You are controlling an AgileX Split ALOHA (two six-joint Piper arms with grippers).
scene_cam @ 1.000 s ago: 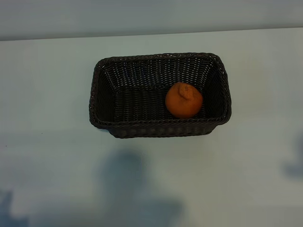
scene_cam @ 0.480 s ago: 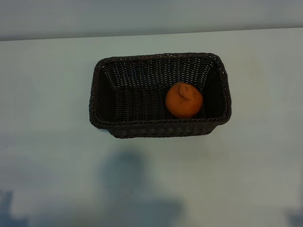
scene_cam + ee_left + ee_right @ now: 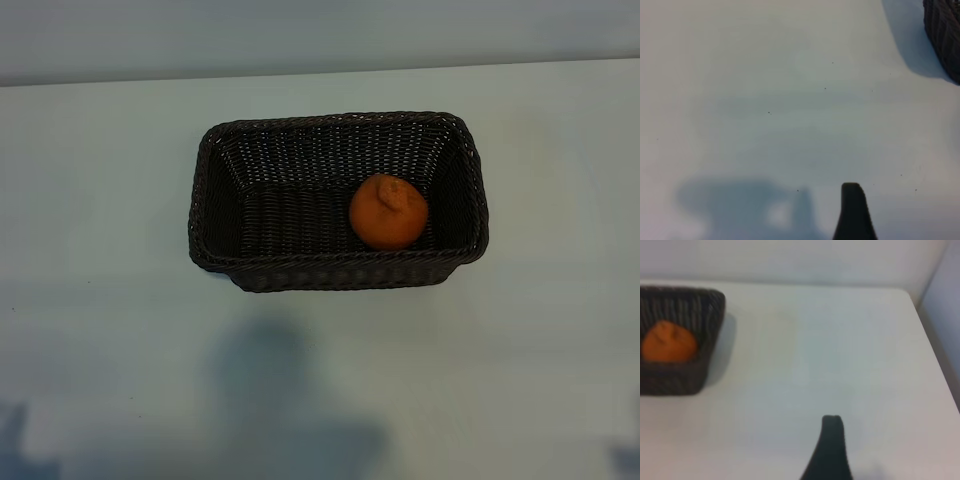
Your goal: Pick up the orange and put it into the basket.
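One orange [image 3: 388, 212] is seen resting inside the basket [image 3: 215, 150], centre frame; both jaws released, empty; only retraction remains.

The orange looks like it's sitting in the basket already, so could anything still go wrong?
Little, I would guess. The orange lies inside the basket, near its right end, and being round it could roll along the floor if the basket is knocked. The sloping sides should keep it in. Both arms are out of the exterior view. The right gripper's finger hangs over bare table beside the basket, holding nothing, so a careless sweep might nudge the basket.
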